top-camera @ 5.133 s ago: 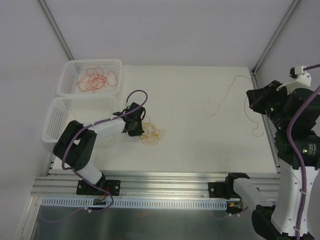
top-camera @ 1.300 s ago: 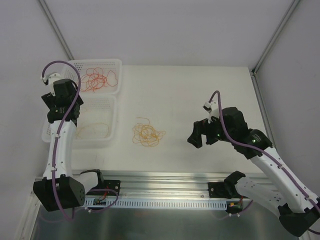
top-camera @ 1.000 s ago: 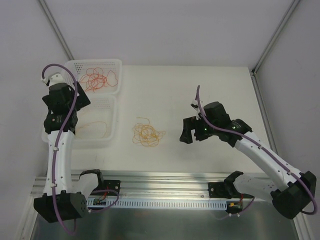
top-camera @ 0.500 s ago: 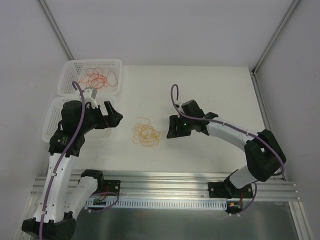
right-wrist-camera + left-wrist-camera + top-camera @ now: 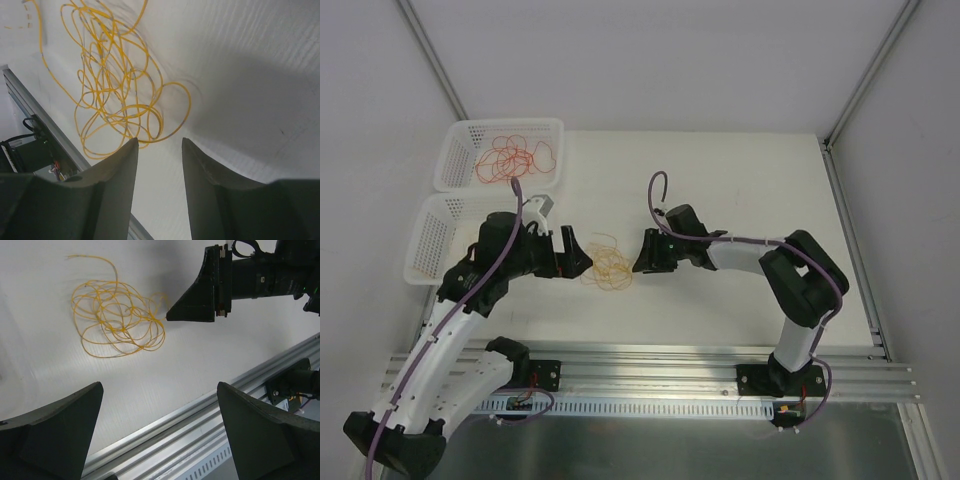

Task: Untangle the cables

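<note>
Pincer (image 5: pixel 159 143) parted — tips just beside the yellow cable tangle (image 5: pixel 111 90).

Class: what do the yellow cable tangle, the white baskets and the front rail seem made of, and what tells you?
The yellow cable tangle is thin and flexible, probably plastic-sheathed: it lies in loose, springy loops. The white baskets look like matte moulded plastic, with lattice walls. The front rail looks like brushed aluminium: grey, with lengthwise slots.

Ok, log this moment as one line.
left gripper: open, well above the table to one side of yellow cable tangle | right gripper: open, tips at tangle's opposite edge | grasp: none yet
</note>
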